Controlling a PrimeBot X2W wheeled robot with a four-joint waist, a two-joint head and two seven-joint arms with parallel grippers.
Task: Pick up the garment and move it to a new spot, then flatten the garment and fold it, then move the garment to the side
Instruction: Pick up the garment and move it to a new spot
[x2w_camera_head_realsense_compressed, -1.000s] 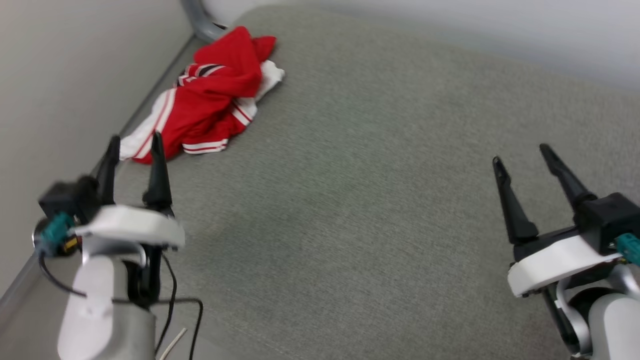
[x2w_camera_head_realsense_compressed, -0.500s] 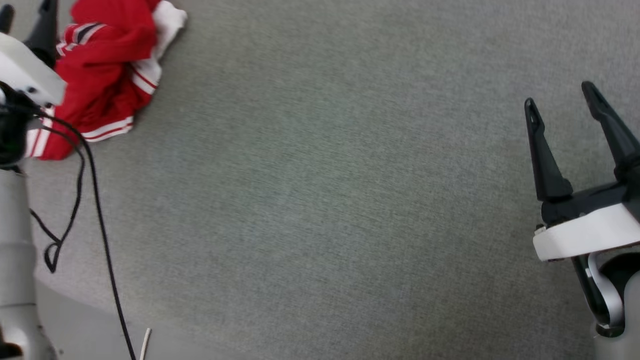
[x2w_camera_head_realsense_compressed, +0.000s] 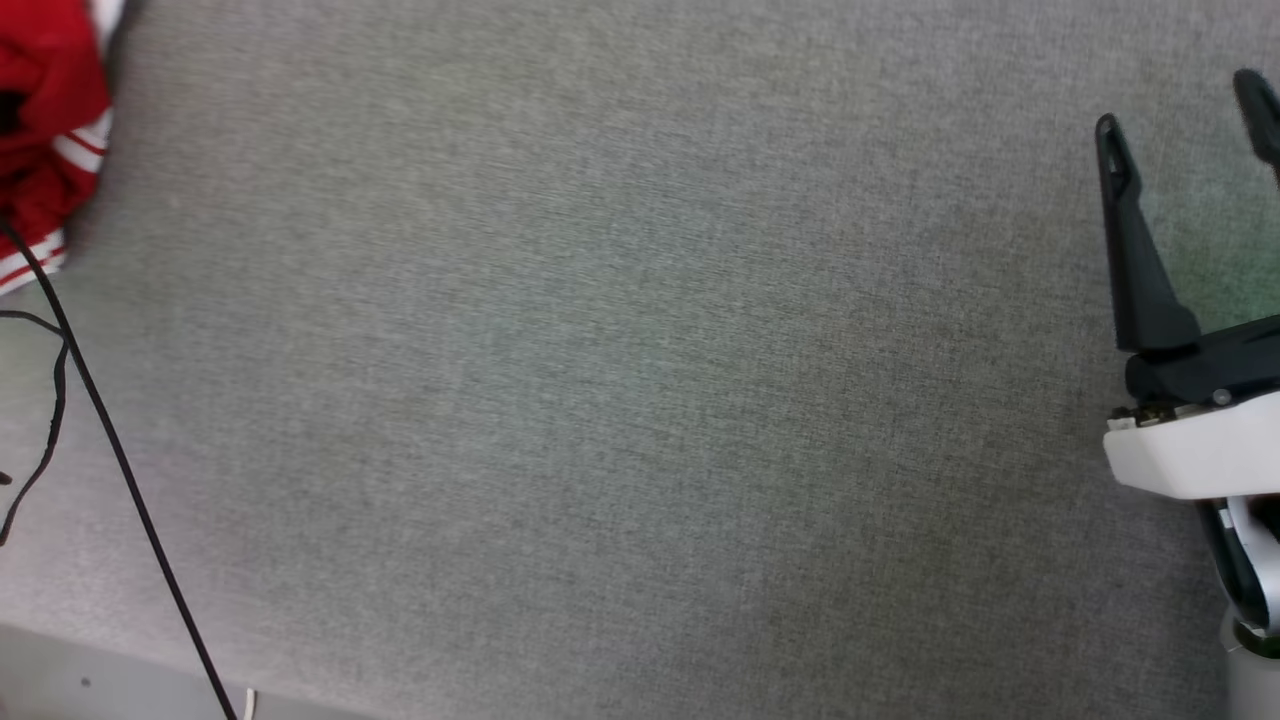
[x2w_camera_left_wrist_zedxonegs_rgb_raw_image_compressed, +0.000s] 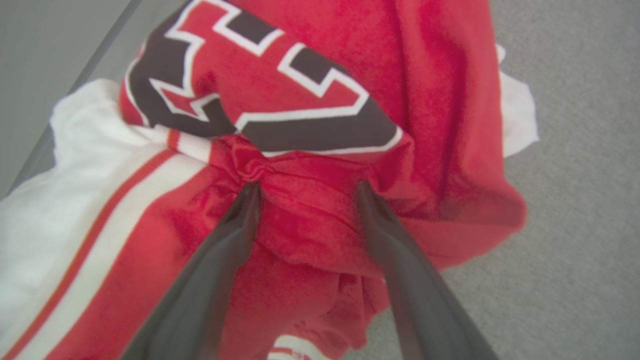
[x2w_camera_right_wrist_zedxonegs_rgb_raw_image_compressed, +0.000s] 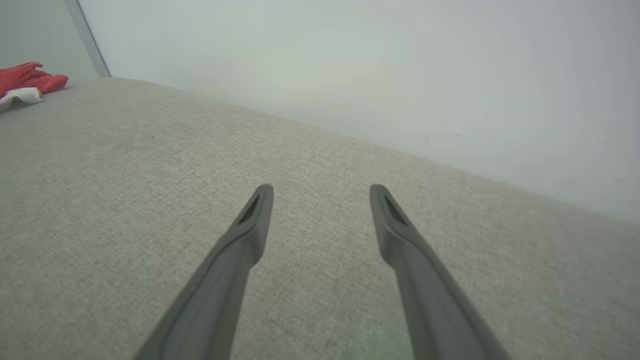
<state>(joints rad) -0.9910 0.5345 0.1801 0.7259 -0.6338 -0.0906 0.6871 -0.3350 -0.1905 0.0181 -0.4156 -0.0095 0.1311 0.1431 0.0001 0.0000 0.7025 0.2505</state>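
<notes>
The garment (x2w_camera_left_wrist_zedxonegs_rgb_raw_image_compressed: 425, 100) lies crumpled in a soft heap right under the left hand (x2w_camera_left_wrist_zedxonegs_rgb_raw_image_compressed: 307, 186). It is a red knit with a slight sheen, creased into rounded folds. Just beyond the fingertips, blocky black letters (x2w_camera_left_wrist_zedxonegs_rgb_raw_image_compressed: 310, 132) with white outlines bend across a wrinkle. To the left of the fingers a white sleeve (x2w_camera_left_wrist_zedxonegs_rgb_raw_image_compressed: 90, 165) with a thin red stripe spreads out flat and broad. The left hand's two long, dark, tapering fingers stand spread wide. Their tips are sunk into the cloth, a bunched ridge of red lies between them, and nothing is pinched.

The heap rests on a grey surface (x2w_camera_left_wrist_zedxonegs_rgb_raw_image_compressed: 575, 225) of fine, even woven cloth, which shows to the right of the left hand. In the head view the garment (x2w_camera_head_realsense_compressed: 50, 120) sits far left, with striped red-and-white trim (x2w_camera_head_realsense_compressed: 25, 265) at its lower edge. A thin black cable (x2w_camera_head_realsense_compressed: 110, 450) runs down across the weave below it.

The right hand (x2w_camera_head_realsense_compressed: 1178, 102) hovers well away over bare weave, with smooth matt fingers spread and empty on a white base. From its wrist the hand (x2w_camera_right_wrist_zedxonegs_rgb_raw_image_compressed: 321, 190) points toward a plain pale wall (x2w_camera_right_wrist_zedxonegs_rgb_raw_image_compressed: 400, 75). The garment (x2w_camera_right_wrist_zedxonegs_rgb_raw_image_compressed: 30, 80) is a small red-and-white lump far off to its left.
</notes>
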